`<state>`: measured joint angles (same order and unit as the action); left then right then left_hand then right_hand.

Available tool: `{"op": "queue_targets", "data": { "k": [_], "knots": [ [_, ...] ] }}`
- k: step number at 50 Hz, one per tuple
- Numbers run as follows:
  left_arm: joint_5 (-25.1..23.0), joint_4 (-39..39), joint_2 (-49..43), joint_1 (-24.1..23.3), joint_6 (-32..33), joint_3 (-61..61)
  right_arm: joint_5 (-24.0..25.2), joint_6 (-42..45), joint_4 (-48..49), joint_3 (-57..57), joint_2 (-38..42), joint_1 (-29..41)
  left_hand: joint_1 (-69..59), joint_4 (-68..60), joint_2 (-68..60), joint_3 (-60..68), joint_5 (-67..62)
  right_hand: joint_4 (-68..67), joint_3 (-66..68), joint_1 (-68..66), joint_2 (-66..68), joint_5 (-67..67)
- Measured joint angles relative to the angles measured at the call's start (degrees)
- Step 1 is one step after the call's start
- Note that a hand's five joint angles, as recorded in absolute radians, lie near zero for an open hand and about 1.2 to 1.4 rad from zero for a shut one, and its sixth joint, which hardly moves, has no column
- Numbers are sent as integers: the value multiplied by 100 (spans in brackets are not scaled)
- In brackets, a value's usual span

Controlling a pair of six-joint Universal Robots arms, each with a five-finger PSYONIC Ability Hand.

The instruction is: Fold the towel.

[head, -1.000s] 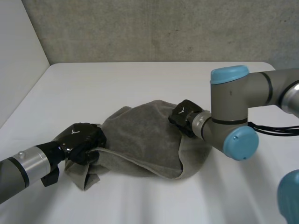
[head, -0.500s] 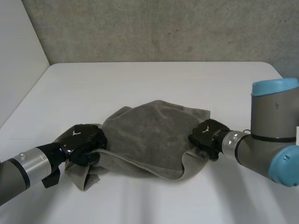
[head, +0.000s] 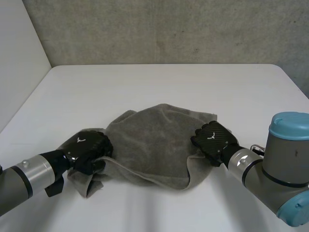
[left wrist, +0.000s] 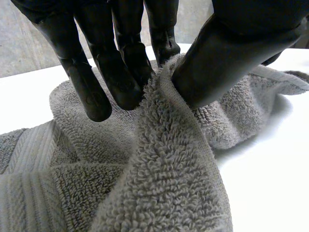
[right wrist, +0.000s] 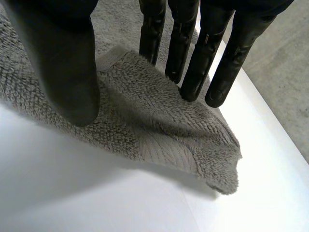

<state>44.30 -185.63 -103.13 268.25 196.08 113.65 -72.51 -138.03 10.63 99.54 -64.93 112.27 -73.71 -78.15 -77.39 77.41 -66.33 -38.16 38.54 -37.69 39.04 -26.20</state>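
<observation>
Towel (head: 154, 140) lies crumpled mid table (head: 145, 82). Left hand (head: 89, 147) pinches its left edge; right hand (head: 212, 137) lies uncurled at right corner, w/o grip. Grasp step, I think; next it must pinch that corner.

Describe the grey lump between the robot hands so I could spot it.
On the white table, look toward the near edge. The towel lies crumpled there, its edge pinched by the left robot hand, the right robot hand open at its opposite corner. Grey and fluffy, it is the only soft thing.
</observation>
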Motion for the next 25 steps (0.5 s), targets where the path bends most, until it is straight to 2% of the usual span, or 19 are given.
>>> {"op": "queue_targets", "data": {
  "k": [16, 19, 21, 22, 25],
  "knots": [
    [0, 0, -13, -18, 9, 25, 244, 35, 599, 114, 162, 6, 0, 0, 0, 0, 0, -304, 240, -337, 91, -555],
    [0, 0, -14, -16, 9, 26, 241, 34, 637, 103, 218, 24, 0, 0, 0, 0, 0, -985, 944, -1086, 863, -1198],
    [0, -1, -17, -16, 10, 26, 241, 28, 651, 90, 244, 32, 0, 0, 0, 0, 0, -2037, 1998, -2083, 1983, -2248],
    [0, -3, -19, -16, 10, 26, 243, 22, 656, 78, 259, 36, 0, 1, 1, -1, 0, -2863, 2893, -3020, 2903, -3084],
    [1, -6, -31, -16, 13, 28, 246, -5, 658, 42, 275, 30, 0, 236, 179, -173, 64, -3834, 3755, -3850, 3641, -4033]
  ]
}}
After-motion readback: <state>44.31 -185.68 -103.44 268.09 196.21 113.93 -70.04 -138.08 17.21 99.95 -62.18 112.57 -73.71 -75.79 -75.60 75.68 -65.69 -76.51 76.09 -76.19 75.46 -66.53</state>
